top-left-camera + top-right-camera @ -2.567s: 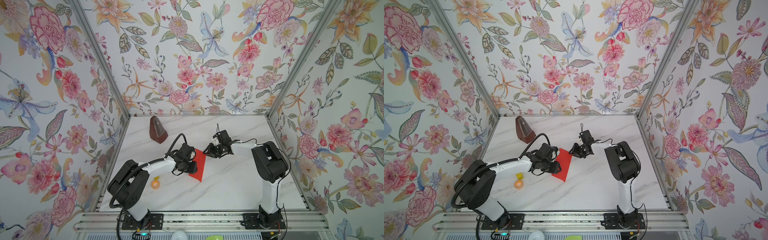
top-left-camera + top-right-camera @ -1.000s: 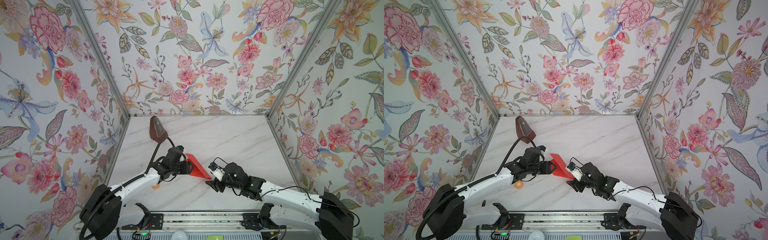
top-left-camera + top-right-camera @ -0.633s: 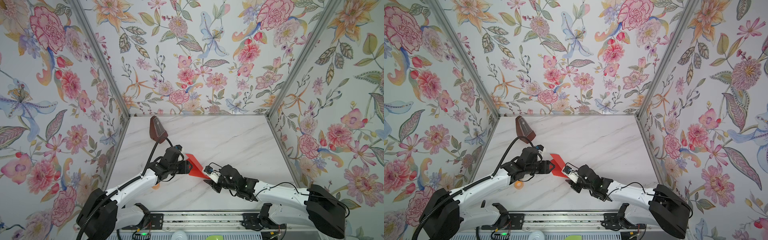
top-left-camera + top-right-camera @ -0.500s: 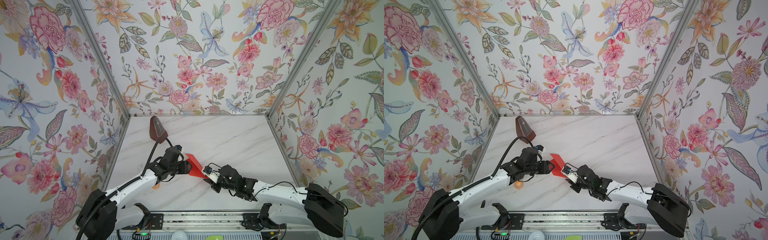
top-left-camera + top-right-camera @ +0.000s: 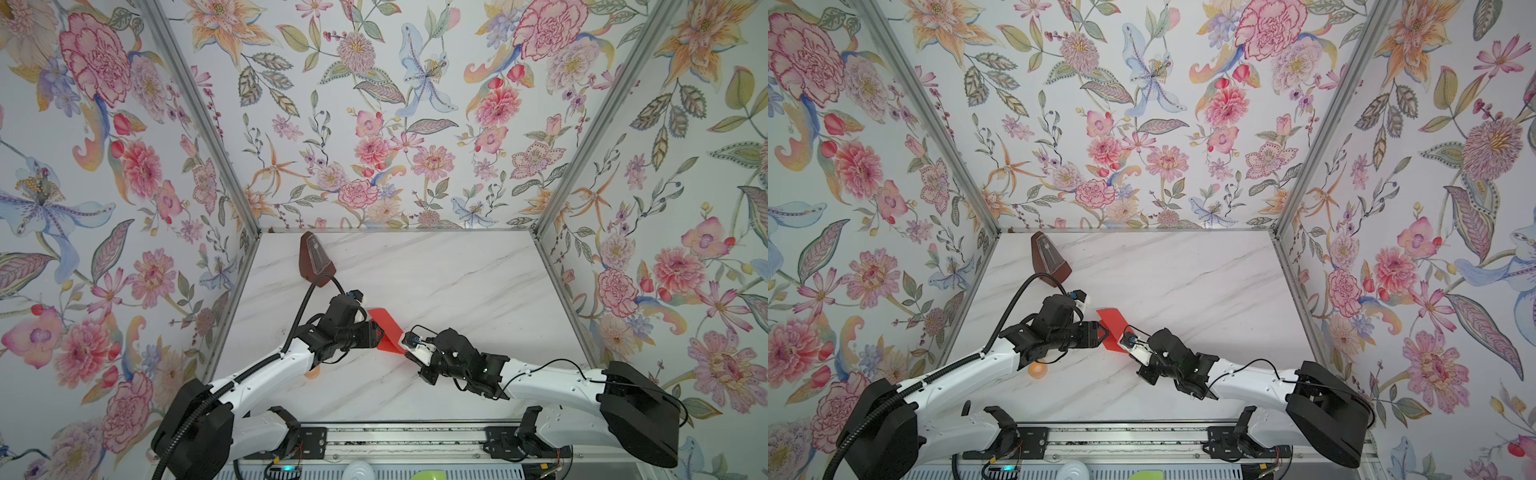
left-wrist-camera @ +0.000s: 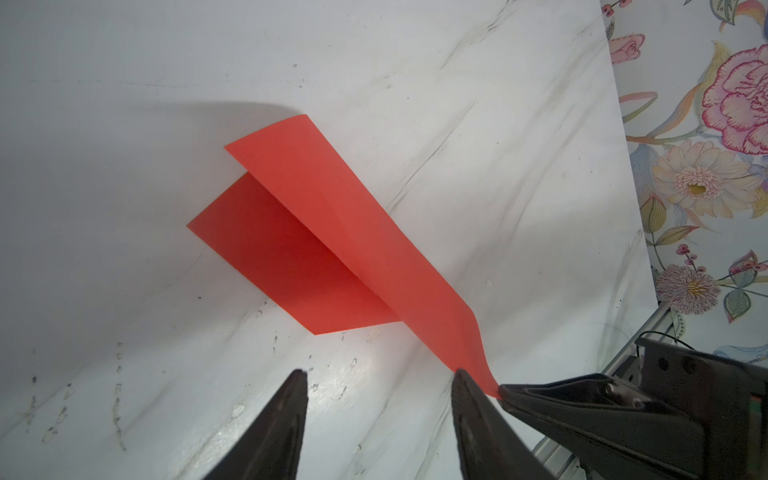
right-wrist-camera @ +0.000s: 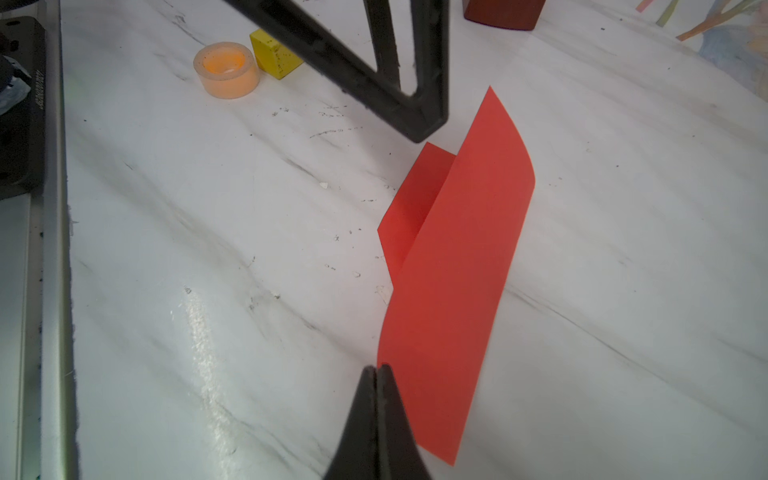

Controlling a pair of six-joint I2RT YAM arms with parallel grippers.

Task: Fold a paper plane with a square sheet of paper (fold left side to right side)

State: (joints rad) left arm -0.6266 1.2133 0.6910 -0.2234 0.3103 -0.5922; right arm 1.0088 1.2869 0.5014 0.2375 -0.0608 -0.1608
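Right wrist view: my right hand [image 7: 377,368] pinches 1 raised corner of the bright red square paper sheet [image 7: 457,270]; my left hand [image 6: 380,372] gapes empty beside it.

1. On the left wrist camera the frame edge cuts off my left gripper [image 6: 380,372]; I see only two finger ends.
2. The right wrist camera crops the right gripper [image 7: 377,368] likewise, and the paper [image 7: 453,270] corner pinched in it is hidden.
3. The paper's raised flap covers part of its lower layer.
4. A finger of the left gripper partly hides the yellow block [image 7: 276,58]; the metronome [image 7: 503,14] is cropped.
5. In a top view my left arm [image 5: 266,370] hides most of the tape roll [image 5: 311,372].
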